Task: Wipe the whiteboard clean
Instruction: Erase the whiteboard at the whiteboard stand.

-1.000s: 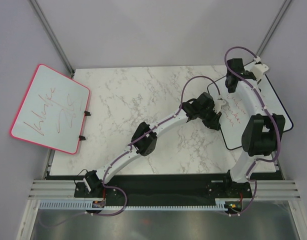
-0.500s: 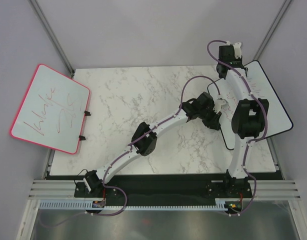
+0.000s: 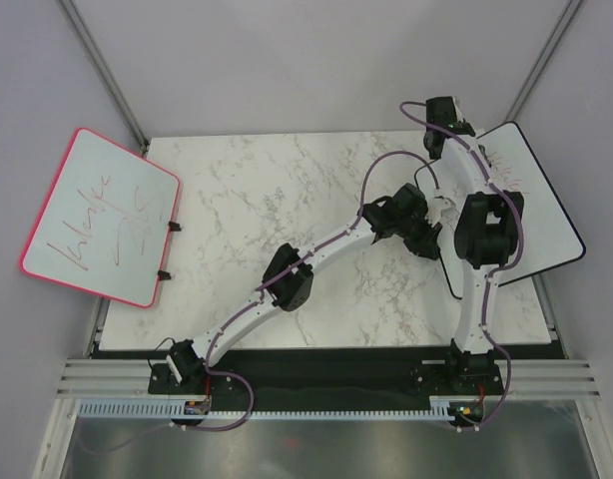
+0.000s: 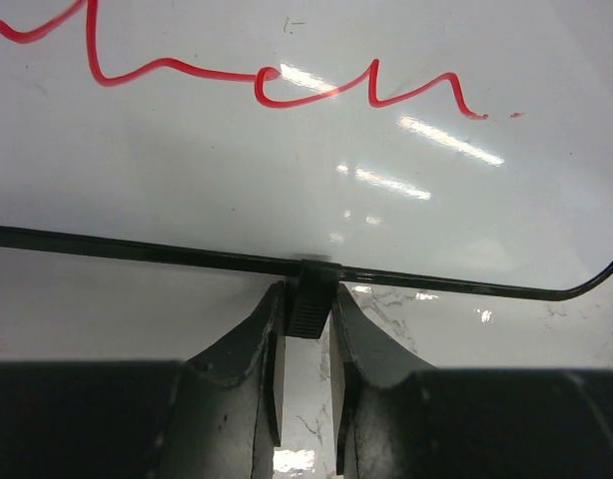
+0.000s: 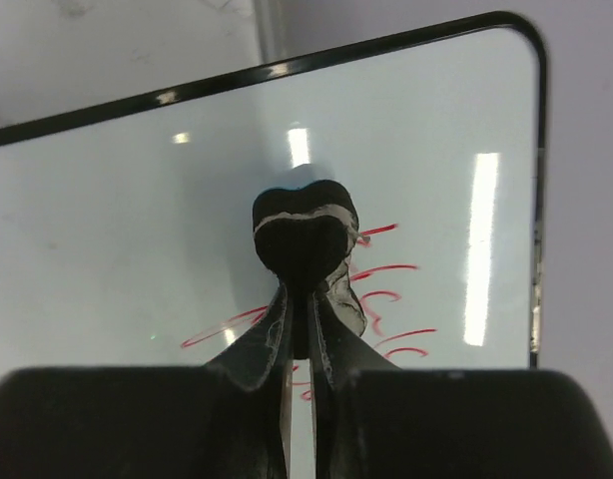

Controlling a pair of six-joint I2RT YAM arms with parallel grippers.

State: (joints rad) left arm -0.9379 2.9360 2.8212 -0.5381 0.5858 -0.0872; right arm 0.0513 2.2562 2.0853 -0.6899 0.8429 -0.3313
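Squarely between the right gripper's [image 5: 306, 311] closed jaws sits a soft dark eraser [image 5: 305, 238], squashed into a lobed shape with a pale rim, poised over the whiteboard [image 5: 137, 220] at the marble table's [image 3: 287, 190] far right edge. The left gripper [image 4: 307, 301] is clamped on a ribbed black tab [image 4: 312, 273] on the board's thin black frame. The face is glossy white with rounded corners, and looping red handwriting [image 5: 388, 269] remains on it, so most of the wiping looks undone
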